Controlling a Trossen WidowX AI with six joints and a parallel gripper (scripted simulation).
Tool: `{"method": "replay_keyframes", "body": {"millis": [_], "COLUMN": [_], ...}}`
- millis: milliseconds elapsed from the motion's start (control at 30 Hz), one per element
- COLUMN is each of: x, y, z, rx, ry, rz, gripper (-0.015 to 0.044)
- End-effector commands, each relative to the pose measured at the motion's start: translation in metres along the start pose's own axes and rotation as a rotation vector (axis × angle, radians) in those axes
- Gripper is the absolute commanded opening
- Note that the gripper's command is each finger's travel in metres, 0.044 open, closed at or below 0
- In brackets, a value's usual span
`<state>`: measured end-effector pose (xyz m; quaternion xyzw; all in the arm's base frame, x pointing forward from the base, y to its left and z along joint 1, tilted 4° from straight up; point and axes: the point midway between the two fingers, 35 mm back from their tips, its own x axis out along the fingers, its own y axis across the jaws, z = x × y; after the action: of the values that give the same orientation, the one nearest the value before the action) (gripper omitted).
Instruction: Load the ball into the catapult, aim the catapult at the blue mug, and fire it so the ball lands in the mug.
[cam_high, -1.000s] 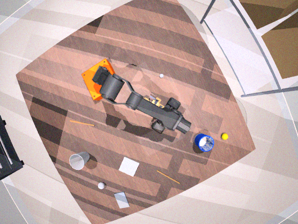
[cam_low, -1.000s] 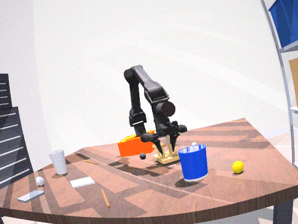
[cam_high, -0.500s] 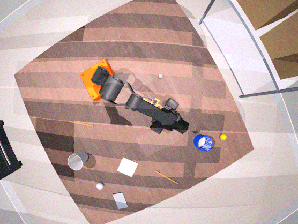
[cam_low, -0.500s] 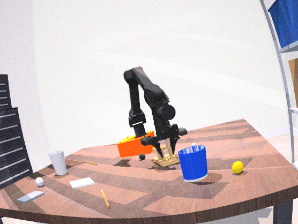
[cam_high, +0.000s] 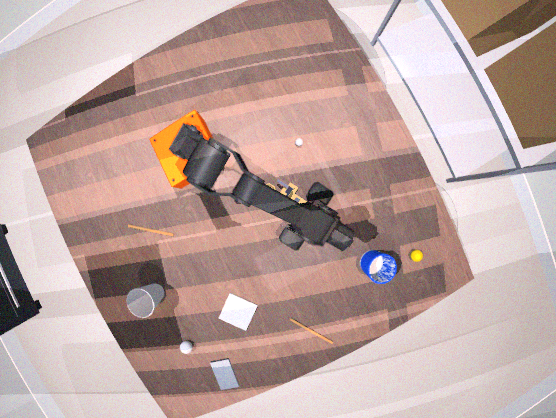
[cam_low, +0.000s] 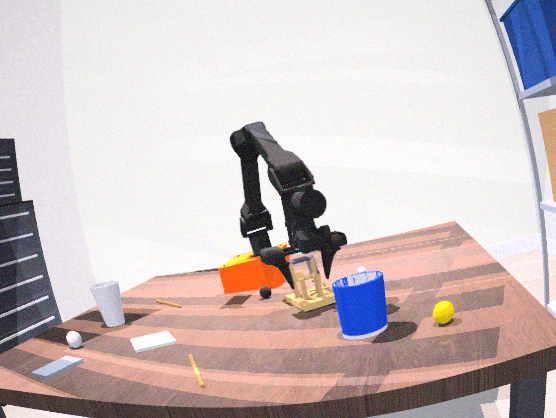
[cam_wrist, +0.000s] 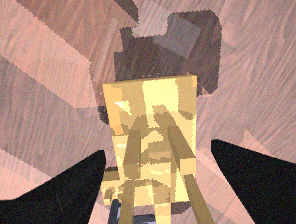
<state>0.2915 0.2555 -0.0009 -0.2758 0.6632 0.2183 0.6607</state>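
The pale wooden catapult (cam_high: 292, 190) (cam_low: 312, 301) (cam_wrist: 170, 97) stands on the table. My gripper (cam_high: 306, 215) (cam_low: 310, 282) (cam_wrist: 158, 150) is open above it, with one finger on each side of its frame in the wrist view. The blue mug (cam_high: 366, 263) (cam_low: 362, 310) stands upright beyond the catapult. A small white ball (cam_high: 299, 142) (cam_low: 361, 269) lies apart from both. A black ball (cam_low: 265, 292) lies near the arm's base, and a yellow ball (cam_high: 416, 255) (cam_low: 443, 312) beside the mug. No ball shows in the catapult; its rear is partly hidden.
A pale cup (cam_high: 157, 292) (cam_low: 108, 305), a white ball (cam_high: 186, 347) (cam_low: 74, 340), a white pad (cam_high: 238, 312) (cam_low: 153, 341), a grey block (cam_high: 225, 375) (cam_low: 57, 366) and two thin sticks (cam_high: 311, 331) (cam_low: 169, 303) lie or stand around the table. The orange base block (cam_low: 245, 277) is under the arm.
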Motion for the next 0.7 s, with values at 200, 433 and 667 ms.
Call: {"method": "replay_keyframes", "body": {"millis": [200,433,667], "x": [-0.064,-0.121,-0.098], "y": [-0.001,-0.001,-0.016], "z": [0.002,-0.002,-0.023], "rx": [0.002,0.003,0.056], "ry": [-0.033,-0.065,-0.031], "rz": [0.001,0.003,0.001], "gripper": [0.0440,0.0440,0.0335]}}
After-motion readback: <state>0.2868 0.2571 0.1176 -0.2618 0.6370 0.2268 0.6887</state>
